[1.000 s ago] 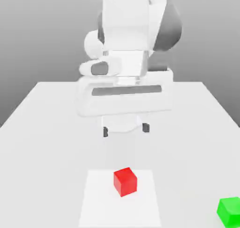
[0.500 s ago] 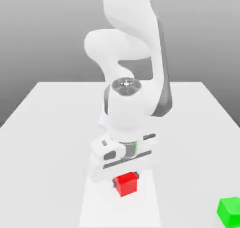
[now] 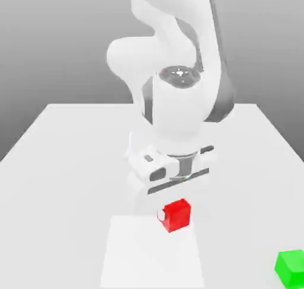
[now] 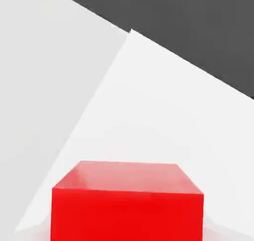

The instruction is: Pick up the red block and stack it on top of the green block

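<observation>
The claw [image 3: 173,214] grips the small red cube-shaped block [image 3: 177,215] just above the white table [image 3: 65,163], so the pick looks done, while carrying and stacking it onto the green cube block [image 3: 291,268], well apart toward the exterior view's right, remain
</observation>
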Tool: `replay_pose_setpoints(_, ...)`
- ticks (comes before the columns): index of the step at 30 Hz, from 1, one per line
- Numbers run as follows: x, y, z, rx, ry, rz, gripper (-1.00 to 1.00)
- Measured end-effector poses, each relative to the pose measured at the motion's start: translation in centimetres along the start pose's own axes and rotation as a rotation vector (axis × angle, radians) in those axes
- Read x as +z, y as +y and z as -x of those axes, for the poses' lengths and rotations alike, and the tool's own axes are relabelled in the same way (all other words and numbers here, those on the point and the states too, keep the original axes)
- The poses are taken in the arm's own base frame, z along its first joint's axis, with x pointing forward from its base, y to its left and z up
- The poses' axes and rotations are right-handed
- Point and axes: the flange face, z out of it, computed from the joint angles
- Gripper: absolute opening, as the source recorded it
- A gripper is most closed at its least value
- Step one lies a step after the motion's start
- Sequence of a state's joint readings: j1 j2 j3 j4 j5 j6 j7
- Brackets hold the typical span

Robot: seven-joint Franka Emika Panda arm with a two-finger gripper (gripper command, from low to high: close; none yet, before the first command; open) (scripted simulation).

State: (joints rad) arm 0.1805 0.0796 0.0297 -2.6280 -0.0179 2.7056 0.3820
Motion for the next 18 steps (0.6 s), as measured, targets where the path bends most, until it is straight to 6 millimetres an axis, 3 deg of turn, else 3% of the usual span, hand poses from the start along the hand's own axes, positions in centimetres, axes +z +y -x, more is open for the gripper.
replay_pose_setpoints(5,-1.2,-8.4,-2.0,-0.151,0.000,0.000,-1.00)
replay_pose_setpoints(10,-2.4,-17.9,-1.8,-0.309,0.000,-0.005,-1.00)
replay_pose_setpoints(14,2.5,-19.6,-1.6,-0.335,0.000,-0.006,-1.00)
replay_pose_setpoints(15,3.4,-19.6,-1.5,-0.337,0.000,-0.006,1.00)
replay_pose_setpoints(18,3.4,-19.6,-1.5,-0.337,0.000,-0.006,1.00)
